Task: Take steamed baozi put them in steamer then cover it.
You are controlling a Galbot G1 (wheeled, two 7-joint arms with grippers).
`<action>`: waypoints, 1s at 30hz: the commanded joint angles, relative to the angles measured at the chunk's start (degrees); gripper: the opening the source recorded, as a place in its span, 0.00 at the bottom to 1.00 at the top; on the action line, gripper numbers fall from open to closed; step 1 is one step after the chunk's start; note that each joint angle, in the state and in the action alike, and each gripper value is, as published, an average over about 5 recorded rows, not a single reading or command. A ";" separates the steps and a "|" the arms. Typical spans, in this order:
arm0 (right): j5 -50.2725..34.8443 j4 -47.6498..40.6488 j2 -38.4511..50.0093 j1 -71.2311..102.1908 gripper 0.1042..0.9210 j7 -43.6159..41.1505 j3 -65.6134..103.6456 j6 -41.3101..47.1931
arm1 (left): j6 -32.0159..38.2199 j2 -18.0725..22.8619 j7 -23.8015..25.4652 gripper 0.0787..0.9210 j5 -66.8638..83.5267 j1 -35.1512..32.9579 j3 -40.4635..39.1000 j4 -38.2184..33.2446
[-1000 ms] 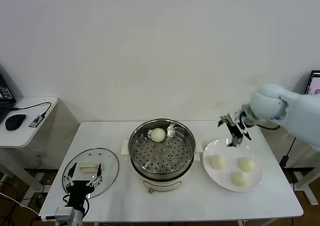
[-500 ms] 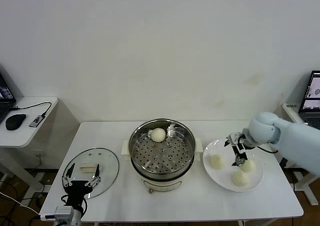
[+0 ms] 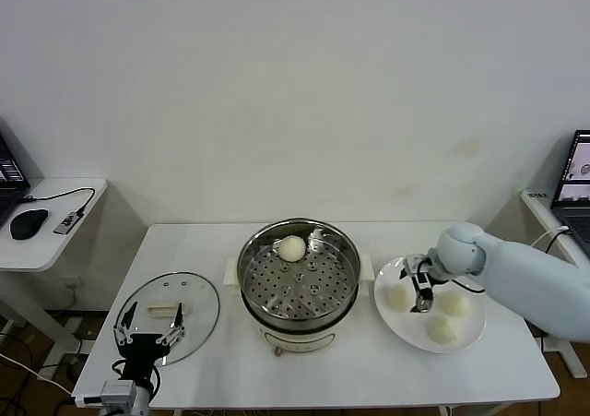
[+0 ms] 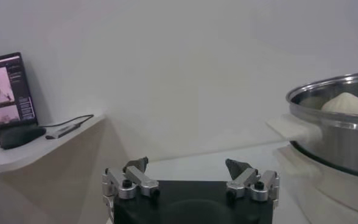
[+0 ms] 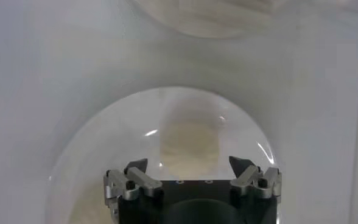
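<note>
We are fetching the second baozi [image 3: 399, 297]: our right gripper [image 3: 423, 293] hangs over the plate [image 3: 406, 328], jaws released, this bun just beside them. Next we must straddle it and clench gently. Our left gripper [image 3: 147, 335] waits, jaws released, above the cover [image 3: 195, 298].

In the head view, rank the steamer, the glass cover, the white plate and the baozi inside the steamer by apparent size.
1. steamer
2. plate and cover: look alike, unranked
3. baozi: smallest
</note>
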State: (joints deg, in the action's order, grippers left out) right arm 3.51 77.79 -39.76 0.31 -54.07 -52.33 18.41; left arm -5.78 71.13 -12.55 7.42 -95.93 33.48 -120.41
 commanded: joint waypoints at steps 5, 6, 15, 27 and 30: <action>1.55 -3.28 -2.79 2.75 0.85 0.51 2.38 0.09 | 0.11 0.11 -0.02 0.88 -0.18 -0.09 -0.12 -0.02; 1.74 -3.39 -2.75 2.80 0.84 0.48 2.44 0.15 | 0.11 0.14 -0.02 0.88 -0.20 -0.09 -0.15 -0.05; 2.25 -4.41 -3.02 3.74 0.76 0.63 3.67 0.17 | 0.14 0.30 0.00 0.88 -0.36 -0.19 -0.31 -0.30; 1.16 -2.05 -0.58 1.45 0.58 -0.94 3.42 0.63 | 0.07 0.24 -0.01 0.88 -0.35 -0.12 -0.42 -0.56; -0.34 -0.27 1.60 -1.97 0.56 -1.92 2.37 0.63 | 0.06 0.08 0.00 0.88 -0.29 0.00 -0.36 -0.44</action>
State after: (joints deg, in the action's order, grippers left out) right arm 3.85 76.43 -39.76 0.83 -55.36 -49.73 19.13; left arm -5.68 71.25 -12.56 7.10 -95.92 33.11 -120.91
